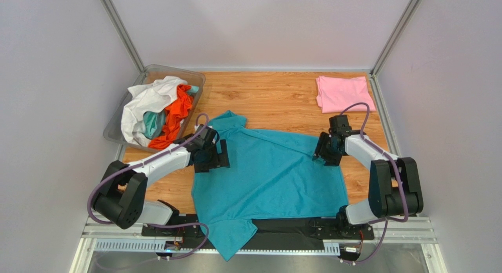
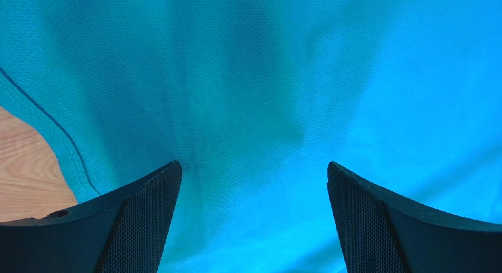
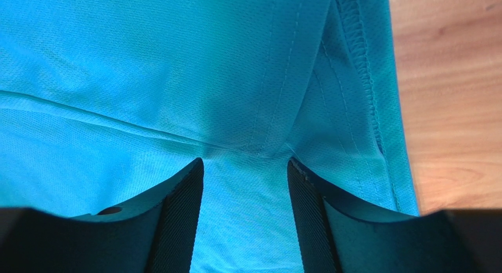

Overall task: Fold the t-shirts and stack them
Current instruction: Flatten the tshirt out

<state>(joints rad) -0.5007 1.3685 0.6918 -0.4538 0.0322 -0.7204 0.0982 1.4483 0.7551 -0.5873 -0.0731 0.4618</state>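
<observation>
On the worktop [image 1: 271, 99], mid-field: teal t-shirt [image 1: 271, 173] spread open and mostly flat. One sleeve points to the far left; the other hangs over the near edge between the arm bases. I see no clean fold in it yet, only a loose flap of cloth along the far right edge.

Left tool [image 1: 219, 155]: low over the shirt's left side. Wrist view shows its fingers [image 2: 135, 226] set wide, smooth teal cloth between them, nothing gripped. A stitched edge and bare wood show just to the left, so it sits near the shirt's border.

Right tool [image 1: 323, 150]: at the shirt's far right corner. Fingers [image 3: 177, 226] much closer together, down at the cloth, with a seam and some puckers running into the gap. A gap is visible between them, so I read it as narrow and not clamped. The hem stitching lies just to the right, with wood beyond it.

Done so far, by my reading: pink t-shirt [image 1: 343, 92] lies folded in the far right corner, well apart from the teal one. I take that as the start of the stack.

Left to do: fold the teal one and put it on the pink. The bin [image 1: 112, 130] at far left holds a heap: white shirt [image 1: 150, 96], orange shirt [image 1: 177, 111] and aqua shirt [image 1: 154, 123], all crumpled. I cannot tell if more lie beneath. Task is early, under halfway.
</observation>
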